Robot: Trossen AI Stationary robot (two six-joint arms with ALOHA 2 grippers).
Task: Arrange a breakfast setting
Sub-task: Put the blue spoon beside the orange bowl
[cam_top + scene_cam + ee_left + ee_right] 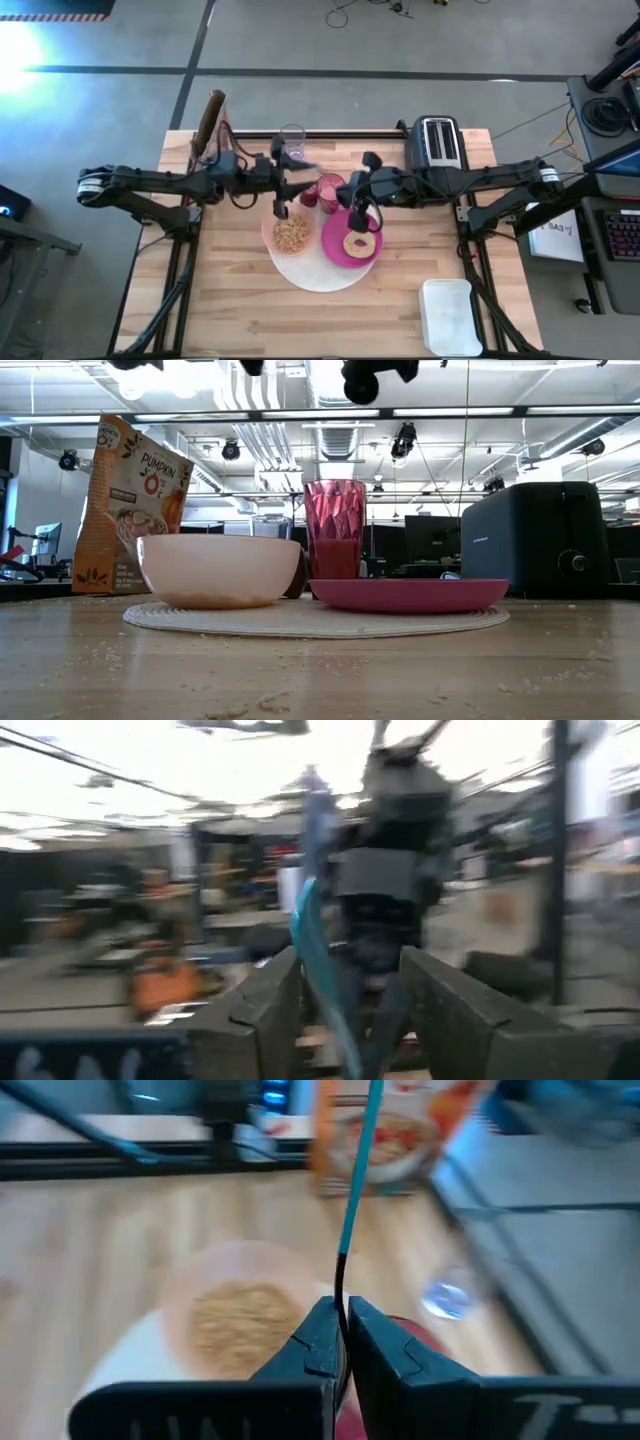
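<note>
The round white placemat (310,272) carries the peach bowl (290,236) with cereal and the magenta plate (338,252) with the bagel (360,243). The pink cup (335,530) stands behind them. My right gripper (341,1342) is shut on the teal-handled spoon (357,1175), high above the bowl (240,1315). My left gripper (345,1020) is open. Its fingers stand on either side of the spoon's teal handle (312,945), facing my right gripper (390,890). I cannot tell whether they touch it. The small red fruit is beside the pink cup. My right gripper pinches the spoon's dark thin part just below the teal handle (341,1295) between its two fingertips. The handle sticks out past the fingertips, toward the bag. The spoon is lifted clear, above the bowl.
A colourful cereal bag (130,505) stands at the back left, with a clear glass (292,136) beside it. The black toaster (437,141) is at the back right. A white container (447,315) sits at the front right. Crumbs lie on the wooden table (320,670).
</note>
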